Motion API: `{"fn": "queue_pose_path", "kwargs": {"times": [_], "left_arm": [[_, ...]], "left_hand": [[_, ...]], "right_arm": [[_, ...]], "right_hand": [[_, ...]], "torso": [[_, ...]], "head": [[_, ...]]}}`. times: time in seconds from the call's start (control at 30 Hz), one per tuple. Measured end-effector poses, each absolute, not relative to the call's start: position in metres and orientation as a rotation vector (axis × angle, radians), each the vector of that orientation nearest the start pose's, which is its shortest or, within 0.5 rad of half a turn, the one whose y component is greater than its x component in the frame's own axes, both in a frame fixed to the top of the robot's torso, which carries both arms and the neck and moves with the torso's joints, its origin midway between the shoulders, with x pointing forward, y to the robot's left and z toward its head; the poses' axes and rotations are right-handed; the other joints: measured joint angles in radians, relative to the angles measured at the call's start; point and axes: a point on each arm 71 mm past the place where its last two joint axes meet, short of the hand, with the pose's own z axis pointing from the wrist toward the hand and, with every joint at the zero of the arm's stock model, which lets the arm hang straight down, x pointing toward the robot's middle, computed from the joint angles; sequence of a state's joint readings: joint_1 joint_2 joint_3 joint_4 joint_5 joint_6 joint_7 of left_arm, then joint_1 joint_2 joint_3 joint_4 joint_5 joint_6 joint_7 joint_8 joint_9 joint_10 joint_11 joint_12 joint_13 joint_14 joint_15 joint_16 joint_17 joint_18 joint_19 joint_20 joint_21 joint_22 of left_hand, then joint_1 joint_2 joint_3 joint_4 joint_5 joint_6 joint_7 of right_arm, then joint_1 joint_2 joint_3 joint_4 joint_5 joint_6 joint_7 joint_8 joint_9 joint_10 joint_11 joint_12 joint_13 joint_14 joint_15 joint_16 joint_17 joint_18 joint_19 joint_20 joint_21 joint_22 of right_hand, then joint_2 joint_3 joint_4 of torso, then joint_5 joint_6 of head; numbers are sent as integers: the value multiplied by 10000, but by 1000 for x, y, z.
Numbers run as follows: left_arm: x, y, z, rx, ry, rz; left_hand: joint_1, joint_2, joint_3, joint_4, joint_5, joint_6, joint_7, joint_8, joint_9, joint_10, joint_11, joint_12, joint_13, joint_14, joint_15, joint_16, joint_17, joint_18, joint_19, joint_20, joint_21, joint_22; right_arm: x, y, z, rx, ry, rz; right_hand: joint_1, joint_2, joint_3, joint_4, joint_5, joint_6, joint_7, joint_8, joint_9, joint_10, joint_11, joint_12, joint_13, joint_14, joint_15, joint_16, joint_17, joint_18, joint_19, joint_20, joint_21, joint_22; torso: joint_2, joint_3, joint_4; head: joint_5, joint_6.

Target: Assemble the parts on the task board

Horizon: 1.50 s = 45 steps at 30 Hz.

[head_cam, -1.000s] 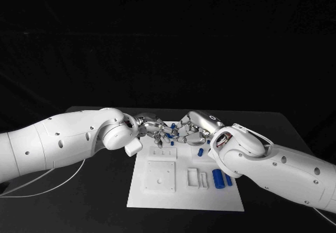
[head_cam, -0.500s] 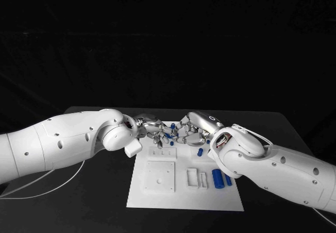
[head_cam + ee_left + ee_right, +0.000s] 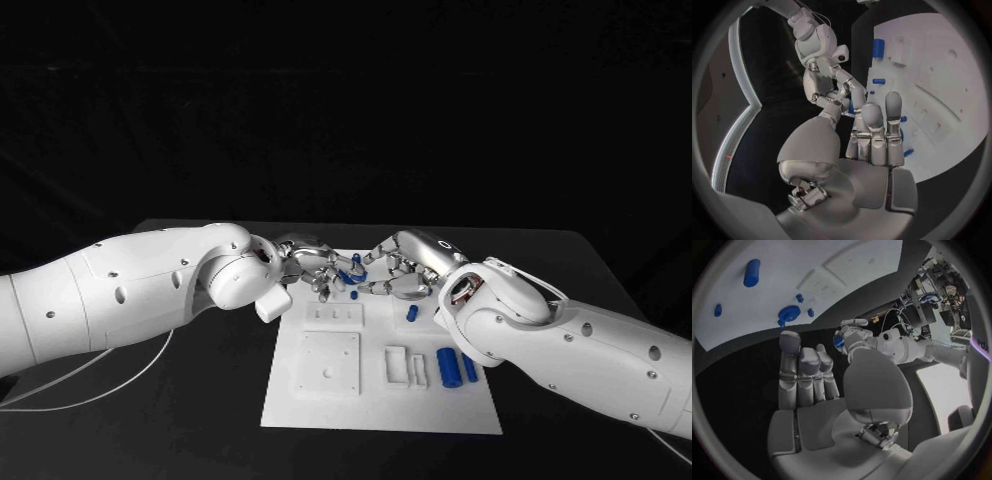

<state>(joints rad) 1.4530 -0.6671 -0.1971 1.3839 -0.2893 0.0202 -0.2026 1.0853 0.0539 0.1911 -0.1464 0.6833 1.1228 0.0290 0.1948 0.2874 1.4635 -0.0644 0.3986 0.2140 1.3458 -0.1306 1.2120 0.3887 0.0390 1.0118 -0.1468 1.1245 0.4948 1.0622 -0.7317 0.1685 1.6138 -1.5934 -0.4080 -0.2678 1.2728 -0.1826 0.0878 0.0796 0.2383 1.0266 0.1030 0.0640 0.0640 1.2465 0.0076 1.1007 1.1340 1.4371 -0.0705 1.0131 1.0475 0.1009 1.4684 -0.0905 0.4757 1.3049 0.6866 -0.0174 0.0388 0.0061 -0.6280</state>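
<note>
- The left arm (image 3: pixel 130 295) reaches in over the black table (image 3: pixel 188 400), with a pale cable (image 3: pixel 87 390) trailing beneath it.
- The left hand (image 3: pixel 307 262) hovers at the far end of the board (image 3: pixel 378 405). In the head view its fingers bunch together near a small blue part; whether they pinch it I cannot tell. From its own wrist, the fingers (image 3: pixel 877 131) lie side by side and gently curled, and the grip itself is hidden.
- Between the two hands, a blue peg (image 3: pixel 356 262) stands upright at the far end of the board, with small blue bits close around it.
- On the near half of the board, left to right: a square white plate (image 3: pixel 330 362), a narrow white block (image 3: pixel 398 364), a blue cylinder (image 3: pixel 450 368) lying flat, and a slimmer blue piece (image 3: pixel 470 371) just beside it.
- A small blue pin (image 3: pixel 413 313) sits mid-board, just beside the right wrist.
- The right hand (image 3: pixel 400 265) faces the left one across the peg, fingertips nearly meeting. From its wrist, the fingers (image 3: pixel 804 371) lie together, slightly curled, above the dark table; whether they hold a part I cannot tell.
- The right arm (image 3: pixel 577 345) comes in over the board's right edge.
</note>
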Motion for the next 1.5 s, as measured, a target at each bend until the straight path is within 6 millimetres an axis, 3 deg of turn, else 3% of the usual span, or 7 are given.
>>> {"fn": "queue_pose_path", "kwargs": {"times": [0.2, 0.27, 0.33, 0.67, 1.07, 1.23, 1.5], "left_arm": [[520, 155, -153, -7194, 21821, -11423], [521, 157, -154, -7296, 21780, -11297], [521, 159, -154, -7358, 21756, -11175], [523, 164, -156, -7395, 21694, -10377], [526, 160, -156, -6586, 21410, -8922], [528, 151, -158, -5808, 21252, -8182], [526, 137, -168, -4799, 21200, -7217]], "left_hand": [[161, 161, -150, 90, -229, -1, 0, 0, -1, 20, -22, -39, 174, 54, 19, -84, 219, -1, -1, 1, -56, 142], [161, 161, -150, 90, -245, -1, 0, 0, -1, 33, -34, -28, 263, 54, 19, -84, 297, -1, -1, 1, -56, 208], [161, 161, -181, 119, -261, -1, 0, 0, -2, 33, -34, 62, 366, 52, 19, 7, 454, -2, -12, 3, -57, 299], [162, 160, -242, 157, -218, -1, 0, 0, -1, 14, -54, 261, 601, -45, 7, 197, 820, -4, -151, 0, -57, 543], [352, 23, -436, -8, -276, 207, 206, 0, -2, 55, -192, 748, 692, 411, -136, 175, 1356, -5, 285, -143, -322, 819], [644, 52, -523, -224, -648, 316, 295, -1174, 7, 50, -148, 748, 616, 482, -120, -230, 1580, -4, 339, -90, -648, 970], [689, 56, -699, -245, -552, 476, 281, -1253, 14, 56, -116, 1245, 535, 730, -85, 35, 2561, -5, 480, -23, -814, 1330]], "right_arm": [[470, -143, -156, -214, 14822, 7240], [470, -150, -157, 57, 14780, 7246], [472, -157, -155, 433, 14723, 7289], [498, -209, -138, 3426, 14252, 7579], [524, -257, -137, 5883, 13646, 7619], [531, -266, -133, 6212, 13422, 7598], [543, -278, -124, 6464, 13084, 7470]], "right_hand": [[184, -184, -486, 1082, -845, -1030, 144, 0, -34, -448, 92, -171, -492, -140, 139, -258, -267, 223, -36, 106, -825, -300], [201, -201, -561, 1369, -704, -1054, 159, -1, -34, -497, 66, -171, -627, -139, 139, -288, -327, 224, -36, 106, -943, -339], [201, -201, -608, 1517, 11, -1055, 160, -1, -34, -499, 71, -171, -701, -140, 139, -300, -350, 225, -36, 106, -984, -360], [144, 172, -875, 1261, 1298, -1056, 161, -1, -33, -566, 67, -171, -914, -146, 132, -361, -447, 223, -36, 106, -1136, -413], [144, 330, -1041, 1094, 1839, -930, 147, -1, -32, -637, 67, -128, -995, -177, 101, -361, -494, 218, -36, 106, -1195, -461], [93, 382, -1075, 1074, 1882, -930, 147, -1, -32, -643, 64, -128, -1054, -209, 130, -468, -578, 217, -36, 106, -1369, -510], [93, 381, -1124, 1066, 1916, -930, 146, -2, -31, -727, 51, -128, -1179, -262, 117, -567, -719, 210, -36, 106, -1611, -624]], "torso": [[-4, 11, -7], [-3, 14, -9], [-2, 13, -6], [2, -3, 20], [0, -10, 33], [-12, -13, 57], [-10, -29, 33]], "head": [[67, 8], [74, 2], [61, -14], [96, -74], [108, -175], [110, -252], [150, -341]]}}
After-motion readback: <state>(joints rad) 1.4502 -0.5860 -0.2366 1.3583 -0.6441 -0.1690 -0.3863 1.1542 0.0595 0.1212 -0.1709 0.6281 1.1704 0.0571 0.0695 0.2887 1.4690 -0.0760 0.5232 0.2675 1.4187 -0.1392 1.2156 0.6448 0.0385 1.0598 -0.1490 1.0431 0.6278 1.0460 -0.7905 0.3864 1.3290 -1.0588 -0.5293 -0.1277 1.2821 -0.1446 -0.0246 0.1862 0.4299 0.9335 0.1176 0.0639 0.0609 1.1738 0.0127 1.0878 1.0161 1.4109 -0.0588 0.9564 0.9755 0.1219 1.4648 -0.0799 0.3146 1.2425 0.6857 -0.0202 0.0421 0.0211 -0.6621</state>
